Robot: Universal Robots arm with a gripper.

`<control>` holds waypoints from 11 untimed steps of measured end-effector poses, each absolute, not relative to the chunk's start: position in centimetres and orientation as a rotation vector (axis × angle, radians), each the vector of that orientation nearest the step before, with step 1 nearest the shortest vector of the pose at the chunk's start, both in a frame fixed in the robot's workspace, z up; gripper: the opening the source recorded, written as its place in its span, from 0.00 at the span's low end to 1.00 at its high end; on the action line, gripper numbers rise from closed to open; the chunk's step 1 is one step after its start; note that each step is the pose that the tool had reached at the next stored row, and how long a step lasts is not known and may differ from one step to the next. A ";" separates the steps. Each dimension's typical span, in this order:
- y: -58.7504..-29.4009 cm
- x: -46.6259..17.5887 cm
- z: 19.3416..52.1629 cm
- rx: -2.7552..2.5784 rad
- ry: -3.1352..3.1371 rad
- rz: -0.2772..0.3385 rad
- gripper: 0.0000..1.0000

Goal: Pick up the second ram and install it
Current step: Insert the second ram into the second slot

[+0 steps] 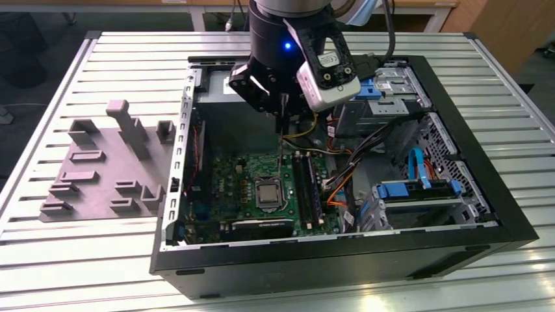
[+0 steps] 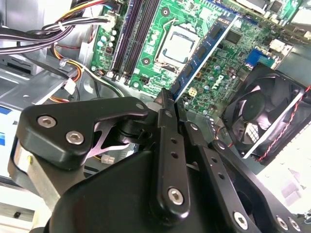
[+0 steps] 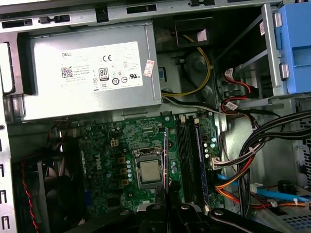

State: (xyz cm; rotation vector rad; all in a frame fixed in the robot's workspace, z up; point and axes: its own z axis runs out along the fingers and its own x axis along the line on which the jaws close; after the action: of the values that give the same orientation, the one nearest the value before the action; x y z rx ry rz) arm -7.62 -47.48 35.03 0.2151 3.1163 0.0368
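The black gripper [image 1: 282, 123] is clamped on the thin dark circuit strip, the second ram [image 3: 165, 160], held edge-down above the green motherboard [image 1: 260, 170] near its long black memory slots [image 3: 187, 155]. Good seating needs the strip parallel and centred over an empty slot.

Arm over case, wrist pointing down.
Gripper [image 1: 284, 123] hangs vertical w/ fingers [image 2: 167, 126] pressed close together, a thin strip pinched edge-on betw. them; dark linkage seen in both wrist views.
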 end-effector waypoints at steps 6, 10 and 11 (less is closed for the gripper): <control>-47.5 -7.6 35.0 0.206 3.117 0.037 0.14; -47.5 -7.6 35.0 0.177 3.119 0.037 0.14; -47.5 -7.6 35.0 0.177 3.119 0.038 0.14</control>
State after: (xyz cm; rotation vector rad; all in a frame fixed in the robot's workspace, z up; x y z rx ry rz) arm -7.62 -47.49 35.03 0.1765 3.1190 0.0375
